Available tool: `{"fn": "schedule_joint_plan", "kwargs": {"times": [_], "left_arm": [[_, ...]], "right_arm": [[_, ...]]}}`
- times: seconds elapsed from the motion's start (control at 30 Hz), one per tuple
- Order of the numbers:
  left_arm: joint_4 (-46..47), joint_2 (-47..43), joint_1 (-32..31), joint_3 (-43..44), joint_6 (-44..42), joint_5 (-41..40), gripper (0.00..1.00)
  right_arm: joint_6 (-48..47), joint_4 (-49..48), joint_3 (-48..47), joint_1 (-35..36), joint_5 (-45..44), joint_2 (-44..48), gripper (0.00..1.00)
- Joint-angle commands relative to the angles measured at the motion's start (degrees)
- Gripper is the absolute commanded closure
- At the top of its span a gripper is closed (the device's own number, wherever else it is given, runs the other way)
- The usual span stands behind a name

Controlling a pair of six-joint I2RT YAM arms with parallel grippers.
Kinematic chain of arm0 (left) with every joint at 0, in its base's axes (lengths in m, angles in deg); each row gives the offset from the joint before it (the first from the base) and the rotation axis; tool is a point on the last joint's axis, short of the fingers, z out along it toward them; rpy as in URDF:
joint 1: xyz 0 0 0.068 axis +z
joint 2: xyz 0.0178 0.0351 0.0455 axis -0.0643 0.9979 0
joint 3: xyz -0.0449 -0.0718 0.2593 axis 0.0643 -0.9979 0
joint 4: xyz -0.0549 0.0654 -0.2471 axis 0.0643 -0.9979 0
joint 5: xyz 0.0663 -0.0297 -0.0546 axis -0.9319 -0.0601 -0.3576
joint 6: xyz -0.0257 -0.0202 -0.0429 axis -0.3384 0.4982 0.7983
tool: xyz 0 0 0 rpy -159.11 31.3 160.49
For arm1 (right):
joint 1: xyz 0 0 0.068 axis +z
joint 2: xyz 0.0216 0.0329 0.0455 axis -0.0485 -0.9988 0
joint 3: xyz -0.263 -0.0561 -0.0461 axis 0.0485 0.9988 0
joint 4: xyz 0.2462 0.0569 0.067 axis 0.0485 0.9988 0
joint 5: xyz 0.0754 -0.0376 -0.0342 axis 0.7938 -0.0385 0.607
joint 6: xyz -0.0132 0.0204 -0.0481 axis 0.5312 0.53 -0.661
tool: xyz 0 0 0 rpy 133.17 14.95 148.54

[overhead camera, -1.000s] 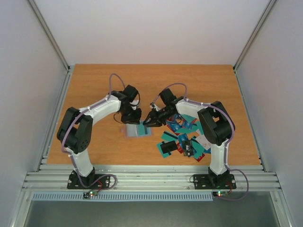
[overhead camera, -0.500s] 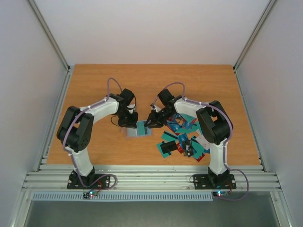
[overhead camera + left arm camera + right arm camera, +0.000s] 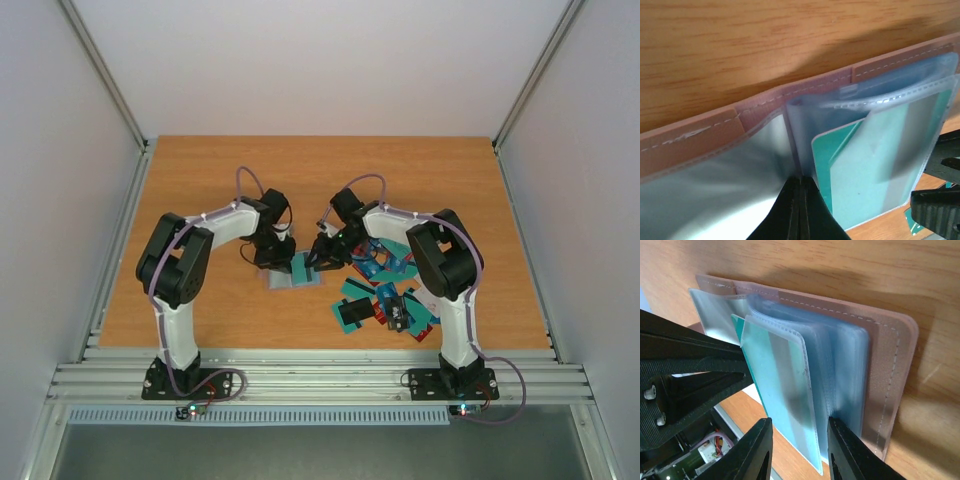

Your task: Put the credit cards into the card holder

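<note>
The card holder [image 3: 283, 276] lies open on the table; its tan-brown edge [image 3: 805, 85] and clear plastic sleeves [image 3: 840, 360] show in both wrist views. My left gripper [image 3: 272, 256] is shut, its tips [image 3: 800, 184] pressing down on the sleeves at the fold. A teal credit card [image 3: 865, 165] sits in a raised sleeve [image 3: 780, 385]. My right gripper [image 3: 320, 256] is open, its fingers [image 3: 754, 452] either side of that sleeve's lower edge. The other credit cards [image 3: 385, 295], teal, red and blue, lie in a heap to the right.
The card heap lies under my right forearm [image 3: 400, 225], towards the table's front right. Grey walls stand on both sides, and a metal rail [image 3: 320, 375] runs along the near edge. My left gripper's black body [image 3: 685, 370] is close beside the right gripper.
My left gripper has come down onto the holder, and the left arm's elbow has swung right. My right gripper has come down at the holder's right side.
</note>
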Motion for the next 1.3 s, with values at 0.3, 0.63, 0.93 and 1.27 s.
{"fn": "schedule_joint_plan", "kwargs": {"times": [0.3, 0.63, 0.93, 1.27], "left_arm": [[-2.24, 4.78, -1.45, 4.79, -2.21, -3.12, 1.00], [-2.76, 7.42, -3.14, 7.43, -2.01, -2.68, 1.00], [-4.42, 5.50, -2.94, 8.23, -1.33, -2.78, 1.00], [-6.73, -3.14, 0.90, 6.88, 0.61, -1.95, 1.00]], "right_arm": [[-5.48, 4.56, -2.00, 0.12, -3.24, 0.60, 0.66], [-3.21, -2.19, -2.33, 0.68, 10.20, 0.69, 0.65], [-2.59, -0.13, -3.40, 0.67, 9.06, 1.39, 0.66], [-2.24, 2.43, -7.51, 1.52, 8.75, -0.95, 0.66]]}}
